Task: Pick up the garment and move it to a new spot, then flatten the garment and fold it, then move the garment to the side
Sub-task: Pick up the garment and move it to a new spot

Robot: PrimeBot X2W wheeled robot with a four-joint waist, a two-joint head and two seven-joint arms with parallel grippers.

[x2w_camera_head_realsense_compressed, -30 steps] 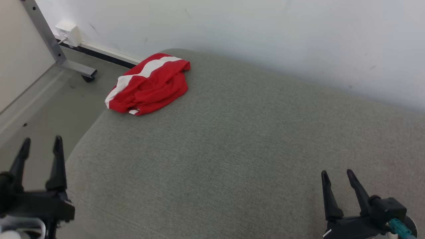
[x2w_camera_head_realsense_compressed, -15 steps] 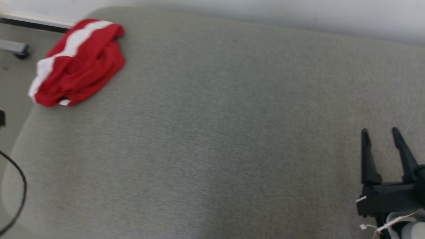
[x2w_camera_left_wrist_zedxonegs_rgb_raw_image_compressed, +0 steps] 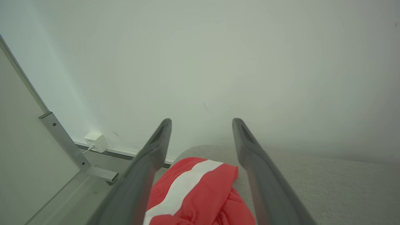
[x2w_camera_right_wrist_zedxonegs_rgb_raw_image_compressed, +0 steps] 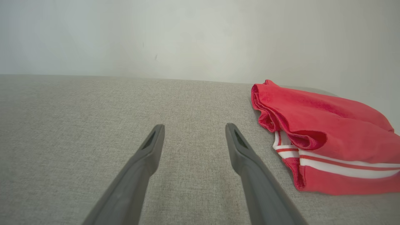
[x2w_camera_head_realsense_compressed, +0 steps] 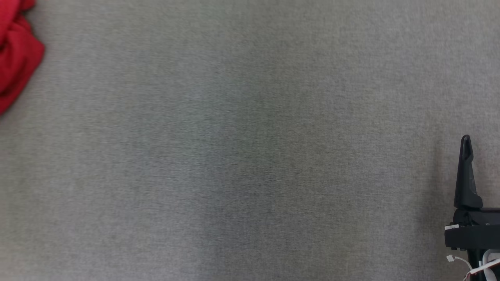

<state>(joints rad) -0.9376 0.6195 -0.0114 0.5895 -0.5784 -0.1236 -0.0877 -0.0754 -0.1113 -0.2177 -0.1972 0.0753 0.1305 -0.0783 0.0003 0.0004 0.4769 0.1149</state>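
Lying bunched on the grey cushion point(x2w_camera_head_realsense_compressed: 250, 140), the red garment point(x2w_camera_head_realsense_compressed: 15, 58) shows at the head view's upper left, one dark finger point(x2w_camera_head_realsense_compressed: 466, 175) at lower right. Left wrist view: the left gripper point(x2w_camera_left_wrist_zedxonegs_rgb_raw_image_compressed: 201, 123), fingers wide and empty, faces the garment at the cushion's corner by the wall point(x2w_camera_left_wrist_zedxonegs_rgb_raw_image_compressed: 200, 62). Right wrist view: the right gripper point(x2w_camera_right_wrist_zedxonegs_rgb_raw_image_compressed: 193, 128), wide and empty, garment apart on that view's right.

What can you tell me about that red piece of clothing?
The red garment looks like soft fabric, with a broad white band and thin striped trim at one hem. It lies crumpled and folded over itself near a corner of the grey upholstered cushion, close to the white wall. Only the cushion touches it.
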